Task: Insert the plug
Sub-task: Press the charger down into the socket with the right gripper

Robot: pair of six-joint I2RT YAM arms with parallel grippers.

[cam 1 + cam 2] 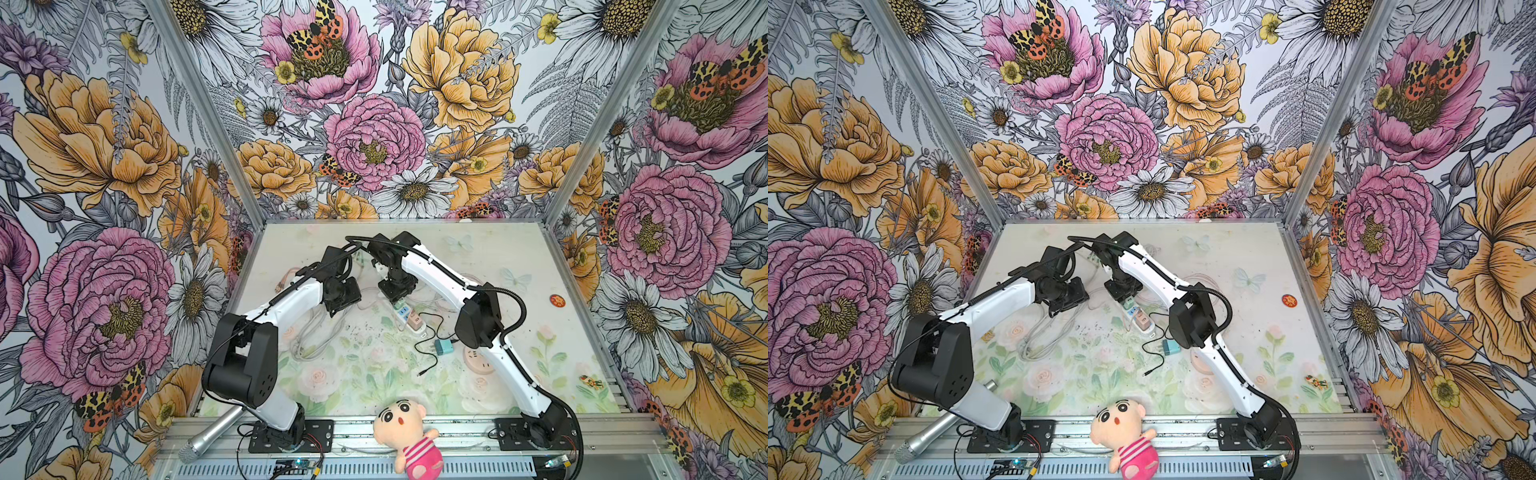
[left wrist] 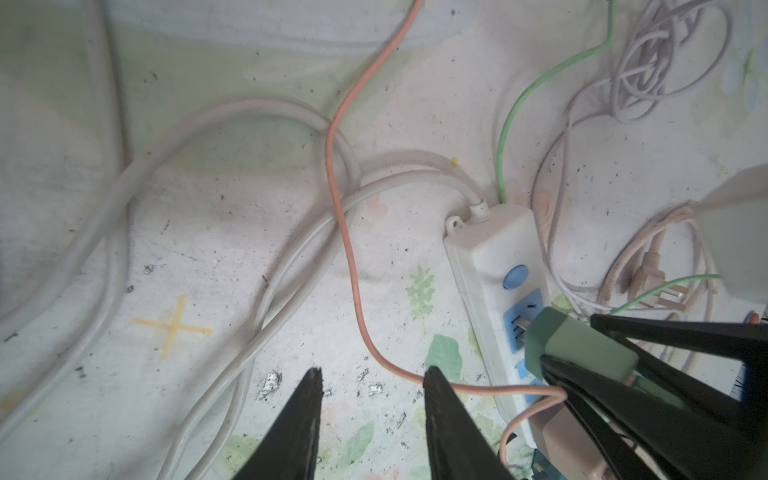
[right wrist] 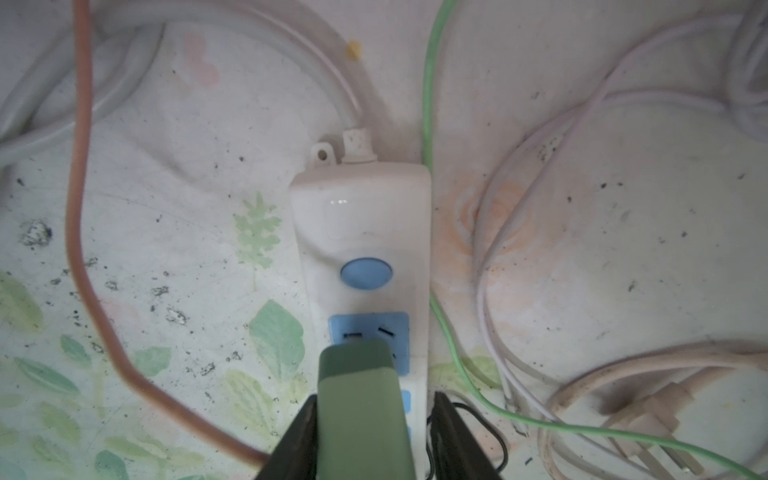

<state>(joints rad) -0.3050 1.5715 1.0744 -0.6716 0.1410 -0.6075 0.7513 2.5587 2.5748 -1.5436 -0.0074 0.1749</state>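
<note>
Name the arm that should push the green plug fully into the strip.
Right. Its jaws flank the green plug, whose prongs sit only partly in the power strip's blue socket. The left jaws hang empty beside the strip.

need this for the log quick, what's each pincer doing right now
Left pincer: open, nothing between its jaws.
Right pincer: open around the green plug, gap showing on one side.

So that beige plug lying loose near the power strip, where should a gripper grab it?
Probably the body of the beige plug, from above, pinching across its width. It lies flat on the table, prongs at one end, cable at the other, so only the sides offer a hold.
</note>
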